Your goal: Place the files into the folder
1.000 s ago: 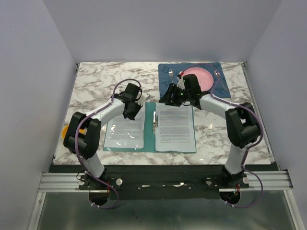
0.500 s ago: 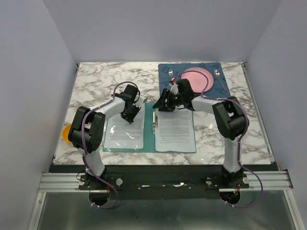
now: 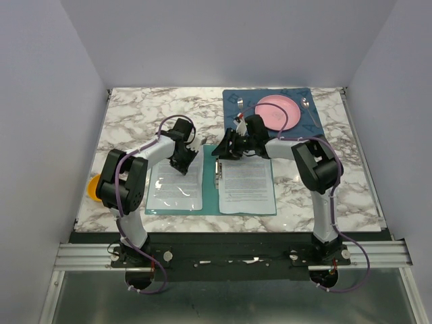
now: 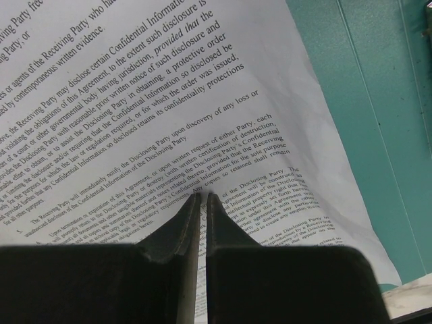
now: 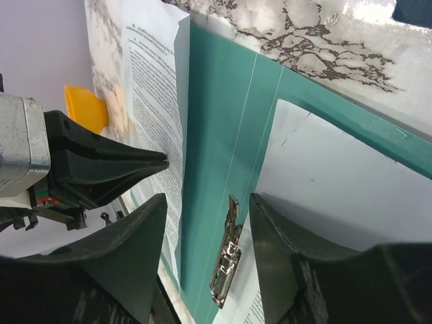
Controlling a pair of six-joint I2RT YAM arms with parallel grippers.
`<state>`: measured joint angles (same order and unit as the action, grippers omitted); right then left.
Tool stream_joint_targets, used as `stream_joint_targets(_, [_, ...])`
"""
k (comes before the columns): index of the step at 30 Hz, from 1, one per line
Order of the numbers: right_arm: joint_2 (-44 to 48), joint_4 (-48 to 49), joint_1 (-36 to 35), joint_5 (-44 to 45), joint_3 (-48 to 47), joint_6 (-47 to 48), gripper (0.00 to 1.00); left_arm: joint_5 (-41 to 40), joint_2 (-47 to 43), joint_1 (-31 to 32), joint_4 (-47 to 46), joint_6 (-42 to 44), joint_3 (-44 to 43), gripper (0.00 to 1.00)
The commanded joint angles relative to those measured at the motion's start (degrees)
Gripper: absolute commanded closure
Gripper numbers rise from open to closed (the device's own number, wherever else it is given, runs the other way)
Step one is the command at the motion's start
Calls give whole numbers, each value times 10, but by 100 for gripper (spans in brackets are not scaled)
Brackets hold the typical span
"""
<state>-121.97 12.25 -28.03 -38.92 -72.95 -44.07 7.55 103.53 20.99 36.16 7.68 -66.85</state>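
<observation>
The teal folder (image 3: 210,177) lies open on the marble table, its metal clip (image 3: 217,173) by the spine. One printed sheet (image 3: 177,190) lies on its left half, another (image 3: 246,183) on its right half. My left gripper (image 3: 181,164) is shut, its tips (image 4: 202,196) resting on the left sheet (image 4: 135,101) beside bare teal folder (image 4: 378,101). My right gripper (image 3: 225,151) is open and empty (image 5: 208,197) above the spine (image 5: 216,135), its jaws on either side of the clip (image 5: 228,260). The left gripper's fingers (image 5: 135,162) show there over the left sheet (image 5: 152,101).
A dark blue placemat (image 3: 233,101) at the back right holds a pink plate (image 3: 277,112), a fork (image 3: 240,104) and a spoon (image 3: 307,103). An orange object (image 3: 92,183) sits at the table's left edge, also seen in the right wrist view (image 5: 86,104).
My right gripper has moved left from the right sheet's top to above the folder's spine and clip. My left gripper has shifted slightly on the left sheet's top.
</observation>
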Motion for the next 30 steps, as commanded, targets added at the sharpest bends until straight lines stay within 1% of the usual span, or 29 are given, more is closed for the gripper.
stream_joint_targets(1, [-20,28,-6,-20,-17,-5,40,12,17,-3,13,9,2,87])
stream_joint_targets(6, [-27,37,-7,-27,-8,-8,41,-1,9,-3,11,15,7,88])
stream_joint_targets(13, [-32,102,-8,-52,11,-37,45,-21,0,-3,11,23,15,87])
stream_joint_targets(21, [-28,69,-11,-52,3,-15,48,-31,-9,-3,10,24,17,88])
stream_joint_targets(30, [-2,88,-11,-67,27,-16,49,-40,-11,-3,4,22,22,87])
